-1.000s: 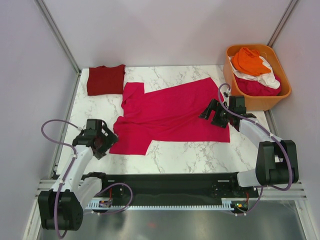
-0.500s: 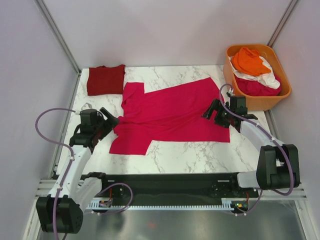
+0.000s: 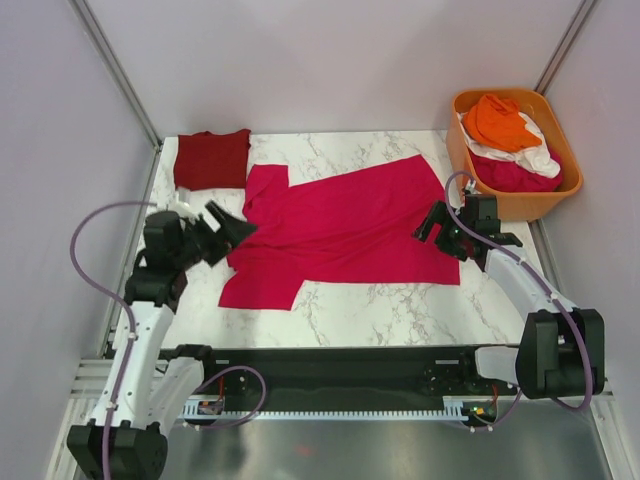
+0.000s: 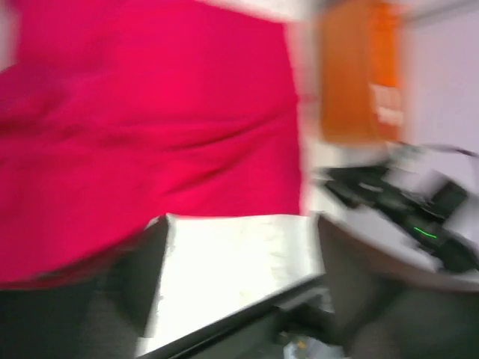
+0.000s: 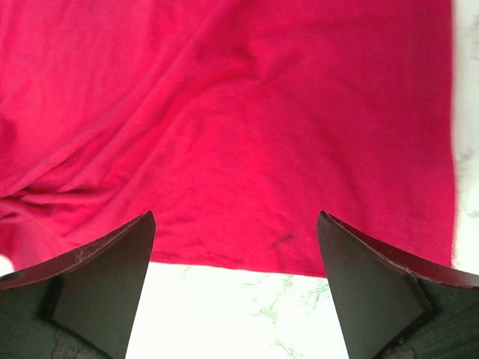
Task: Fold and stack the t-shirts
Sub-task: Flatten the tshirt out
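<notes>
The left gripper has swung from the near-left part of the worktop toward the far side. It now sits at the left edge of the pink shirt, between its sleeves, with the arm stretched out and the cable loop carried higher. The right gripper has shifted a little toward the right edge, and its elbow has dropped toward the near edge.

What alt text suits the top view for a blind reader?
A magenta t-shirt lies spread on a marble table, the open left tool at its sleeve side, the open right tool at its hem. A folded maroon t-shirt sits far left; an orange tub of clothes far right.
</notes>
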